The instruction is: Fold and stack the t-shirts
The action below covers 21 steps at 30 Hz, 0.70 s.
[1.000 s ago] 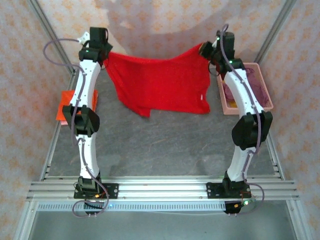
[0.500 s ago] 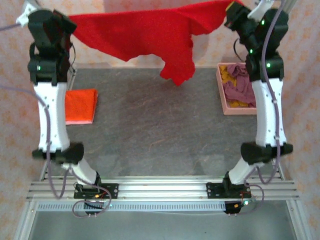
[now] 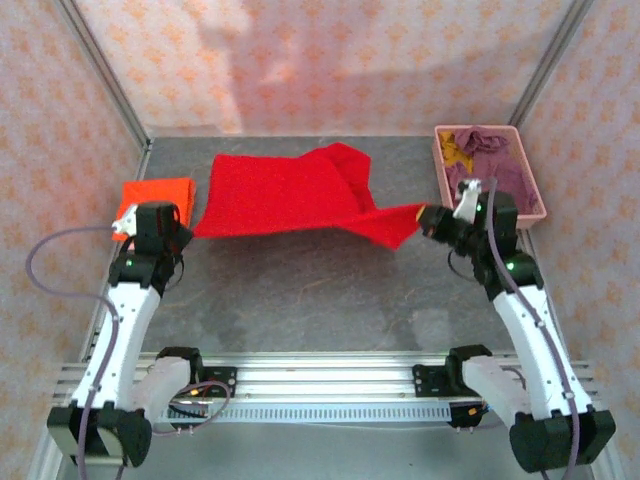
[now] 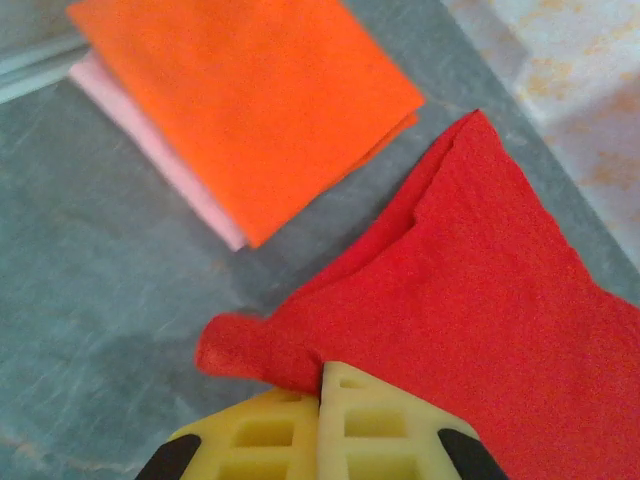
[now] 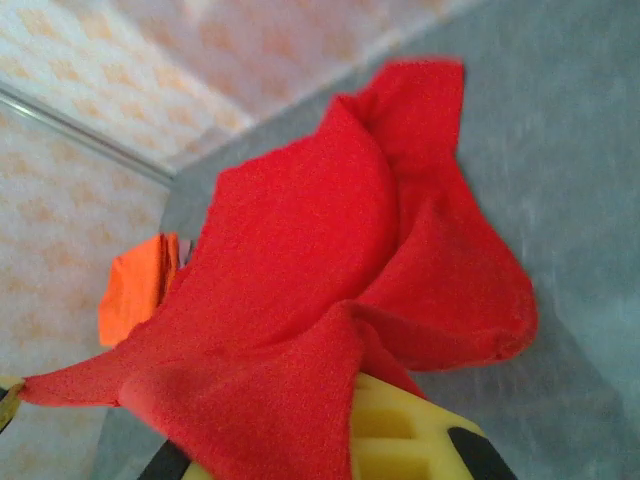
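Left gripper [image 3: 188,236] [image 4: 322,375]: my yellow, lattice-moulded fingers [image 4: 265,435] are pressed together on a bunched corner of the red t-shirt [image 3: 285,195] [image 4: 480,300], at the cloth's 8 o'clock end.
Right gripper [image 3: 428,218] [image 5: 350,400]: clamped on the opposite corner at the shirt's 4 o'clock end. The fabric drapes over my yellow fingers [image 5: 400,435] and hides their tips.
Red t-shirt, place: stretched between my two grippers across the far half of the table [image 3: 300,290], from 9 o'clock to 3 o'clock.
Red t-shirt, shape: a broad, nearly flat sheet on the left. On the right it rumples into soft rounded folds, with one lobe doubled over toward 12 o'clock.
Red t-shirt, texture: matte, slightly fuzzy knit [image 5: 290,240].
Orange t-shirt [image 3: 160,190] [image 4: 250,100]: folded into a crisp flat rectangle at 10 o'clock on the table, just beside the red cloth's left edge.
Pale pink t-shirt [image 4: 150,140]: folded beneath the orange one, showing as a thin strip along its edge.
Pink basket [image 3: 443,190]: rigid, rectangular, at 2 o'clock.
Basket contents: a crumpled mauve t-shirt [image 3: 495,160] and a scrap of mustard t-shirt [image 3: 452,150].
Table surface: dark grey, mottled like stone.
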Each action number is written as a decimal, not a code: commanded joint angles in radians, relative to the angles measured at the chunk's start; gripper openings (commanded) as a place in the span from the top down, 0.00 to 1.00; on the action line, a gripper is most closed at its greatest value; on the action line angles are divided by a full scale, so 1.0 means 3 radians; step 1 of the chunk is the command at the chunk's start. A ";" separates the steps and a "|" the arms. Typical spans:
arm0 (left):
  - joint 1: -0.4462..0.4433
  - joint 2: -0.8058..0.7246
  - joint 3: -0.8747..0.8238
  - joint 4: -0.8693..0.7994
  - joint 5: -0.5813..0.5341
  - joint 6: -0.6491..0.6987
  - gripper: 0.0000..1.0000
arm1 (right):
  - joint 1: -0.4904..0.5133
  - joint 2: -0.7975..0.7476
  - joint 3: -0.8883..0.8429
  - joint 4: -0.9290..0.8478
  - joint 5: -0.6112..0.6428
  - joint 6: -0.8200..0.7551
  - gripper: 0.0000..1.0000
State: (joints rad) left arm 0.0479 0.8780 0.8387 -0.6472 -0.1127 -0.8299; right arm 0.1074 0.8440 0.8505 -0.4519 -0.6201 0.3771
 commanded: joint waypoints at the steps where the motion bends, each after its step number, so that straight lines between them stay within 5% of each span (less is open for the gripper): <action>1: 0.0035 -0.0175 -0.0354 -0.0157 -0.0134 -0.0125 1.00 | -0.0020 -0.0197 -0.0485 -0.0253 -0.0230 0.0384 1.00; 9: 0.0035 -0.0266 -0.0854 -0.0087 -0.0245 -0.0307 1.00 | -0.0008 -0.0311 -0.1194 -0.0332 -0.0315 0.0819 1.00; 21: 0.0035 0.0045 -0.1025 -0.0068 -0.0529 -0.0459 0.92 | 0.0288 0.0352 -0.1288 0.0075 -0.0316 0.0864 1.00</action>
State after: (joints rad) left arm 0.0486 0.8898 0.5446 -0.6548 -0.1734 -0.9348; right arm 0.1577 0.9249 0.4736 -0.4744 -0.7120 0.6205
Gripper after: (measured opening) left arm 0.076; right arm 0.045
